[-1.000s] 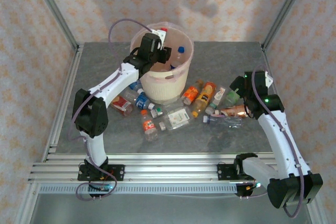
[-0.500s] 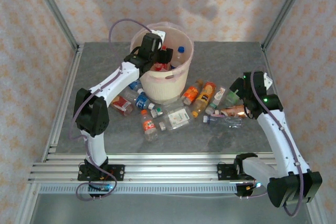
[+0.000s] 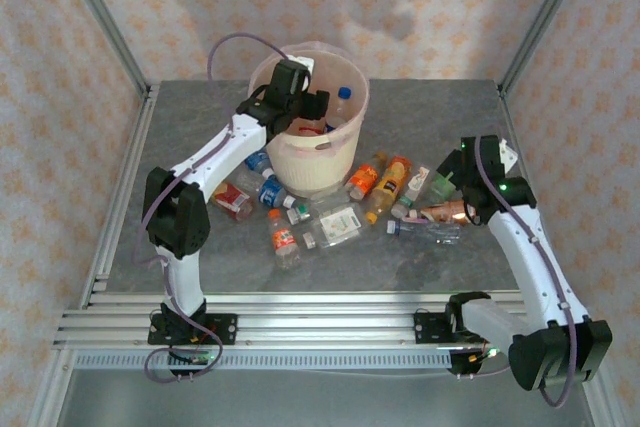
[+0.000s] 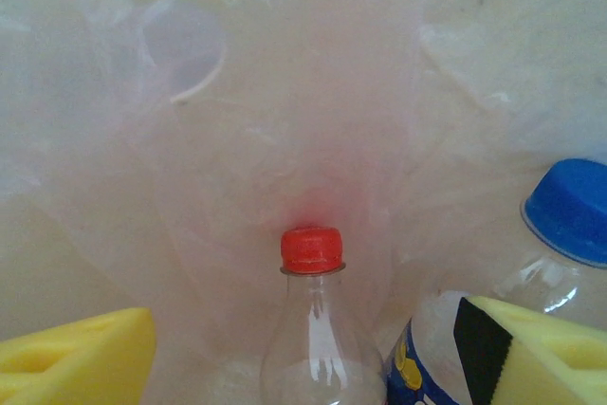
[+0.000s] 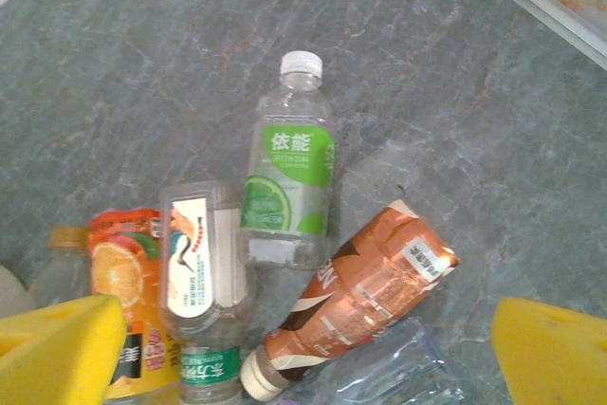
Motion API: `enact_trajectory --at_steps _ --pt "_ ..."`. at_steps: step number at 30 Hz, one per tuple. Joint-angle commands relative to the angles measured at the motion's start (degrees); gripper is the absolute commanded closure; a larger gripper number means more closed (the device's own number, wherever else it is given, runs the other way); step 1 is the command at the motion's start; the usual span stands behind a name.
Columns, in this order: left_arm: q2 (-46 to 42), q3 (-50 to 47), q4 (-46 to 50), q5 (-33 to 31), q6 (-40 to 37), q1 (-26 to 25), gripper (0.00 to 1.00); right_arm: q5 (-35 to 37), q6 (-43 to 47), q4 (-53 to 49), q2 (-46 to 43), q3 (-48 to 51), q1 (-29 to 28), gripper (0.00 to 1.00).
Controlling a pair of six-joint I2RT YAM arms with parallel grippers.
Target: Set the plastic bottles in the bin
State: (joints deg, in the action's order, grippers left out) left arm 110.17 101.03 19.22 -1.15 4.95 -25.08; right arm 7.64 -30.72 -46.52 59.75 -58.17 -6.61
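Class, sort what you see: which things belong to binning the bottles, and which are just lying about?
Job: bin, red-capped bottle inside it, green-label bottle and brown bottle lying on the table.
Just there: metal frame, patterned walls.

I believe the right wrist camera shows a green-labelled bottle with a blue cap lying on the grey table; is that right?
Not quite. The green-labelled bottle does lie on the grey table, but its cap is white, not blue, as the right wrist view shows.
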Motion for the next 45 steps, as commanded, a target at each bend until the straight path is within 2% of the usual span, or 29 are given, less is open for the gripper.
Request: enact_trajectory --at_steps 1,5,11,15,19,32,39,45 --pt "-3.46 3.26 2.94 -1.32 1.78 0.44 0.15 3.92 -2.0 -4.91 0.75 0.69 -0.42 0.01" --pt "-6.21 4.81 5.0 -0.06 3.07 0.38 0.12 3.58 -3.52 -7.59 0.82 1.32 -0.42 0.01" --pt "-12.06 4.47 5.73 4.01 5.13 0.34 0.08 -0.9 -5.35 -9.34 0.26 3.87 -0.41 0.01" --pt "-16.71 2.68 5.92 5.18 6.11 -0.13 0.02 -4.75 -6.91 -9.82 -0.54 6.12 -0.42 0.01" --pt "-21.85 -0.67 5.59 5.02 7.15 -0.58 0.0 -7.33 -8.88 -9.46 -2.06 8.98 -0.42 0.01" --pt "-40.92 -24.02 -5.11 -0.76 12.6 -0.7 0.0 -13.0 -14.44 -8.86 -3.02 15.41 -0.42 0.01" --pt "-44.16 -28.23 -6.42 -2.73 11.94 -0.67 0.0 -17.88 -19.82 -0.53 -3.38 19.73 -0.43 0.01" --pt "-44.34 -29.2 -6.56 -2.67 11.79 -0.67 0.0 -19.29 -22.13 4.47 -0.99 20.42 -0.42 0.01"
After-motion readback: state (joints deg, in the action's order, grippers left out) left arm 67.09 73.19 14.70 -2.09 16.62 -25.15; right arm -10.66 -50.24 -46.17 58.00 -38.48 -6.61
